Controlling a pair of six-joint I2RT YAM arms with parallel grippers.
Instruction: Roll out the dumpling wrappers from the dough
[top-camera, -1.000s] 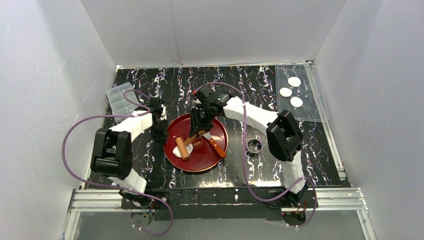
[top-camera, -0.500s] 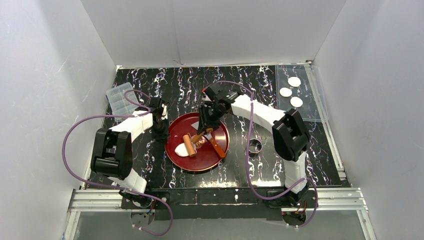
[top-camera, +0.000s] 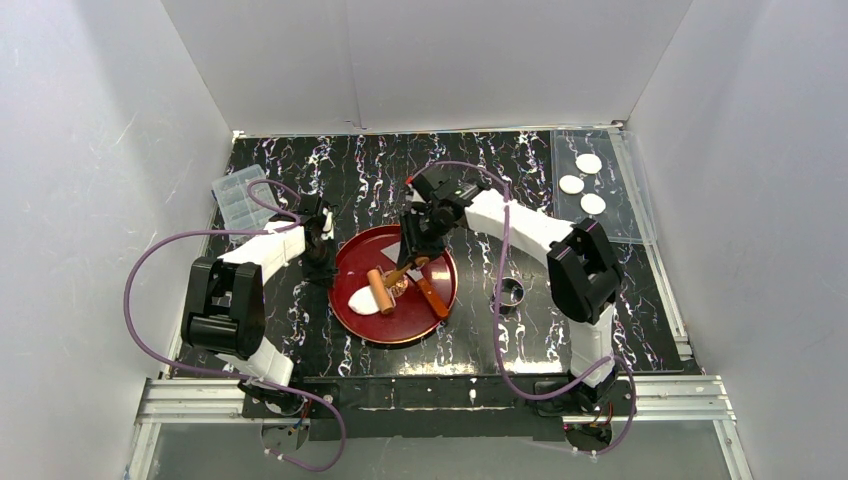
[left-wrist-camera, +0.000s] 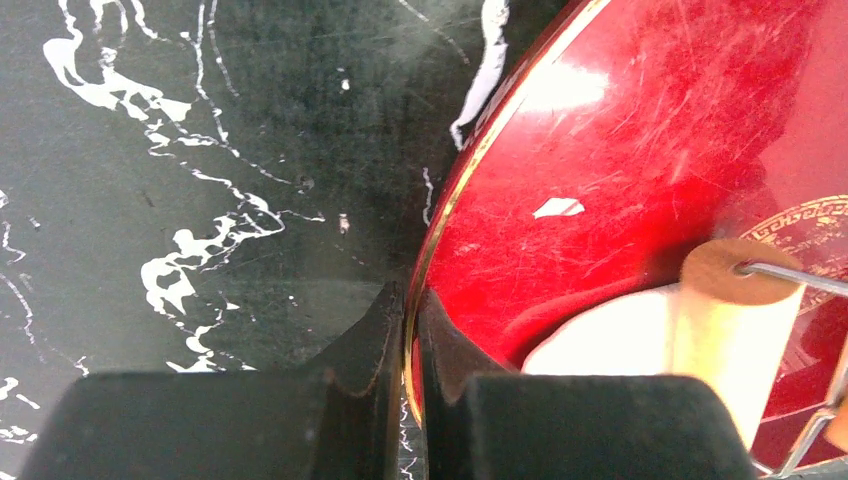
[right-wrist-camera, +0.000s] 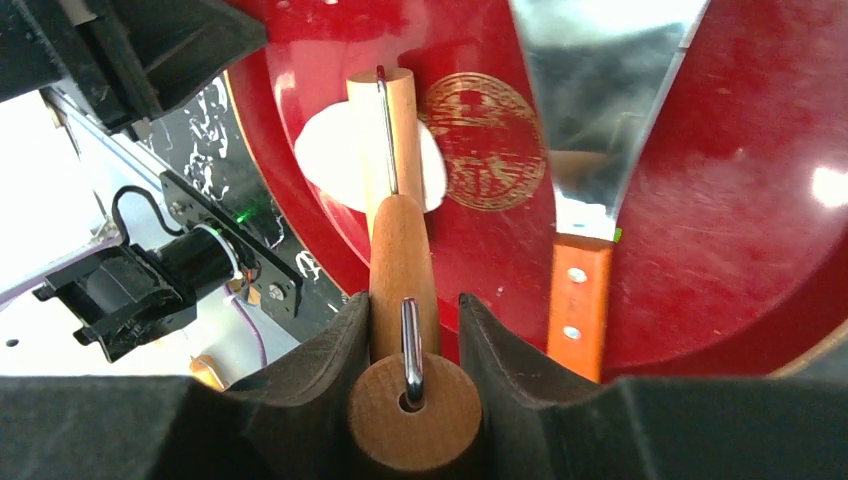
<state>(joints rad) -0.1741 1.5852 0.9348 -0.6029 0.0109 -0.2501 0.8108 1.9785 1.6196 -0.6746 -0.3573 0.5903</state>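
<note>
The right claw (right-wrist-camera: 410, 322) is partly closed around the wooden handle of a small rolling pin (right-wrist-camera: 400, 250), its roller end lying across the dough (right-wrist-camera: 325, 160), a flattened white oblong on the near-left part of the red plate (top-camera: 400, 322). So the dough sits just ahead of this claw, under the roller. The left claw (left-wrist-camera: 412, 320) is pinched tight on the plate's left rim, steadying it. Rolling appears to be the step in hand; the sheet looks small, so the next move probably calls for firm strokes over it while the plate is held. A scraper (right-wrist-camera: 600, 100) lies beside the pin. A metal ring (top-camera: 510, 292) waits on the tabletop (top-camera: 400, 170), and three dumpling wrappers (top-camera: 572, 184) lie well apart, far right.
</note>
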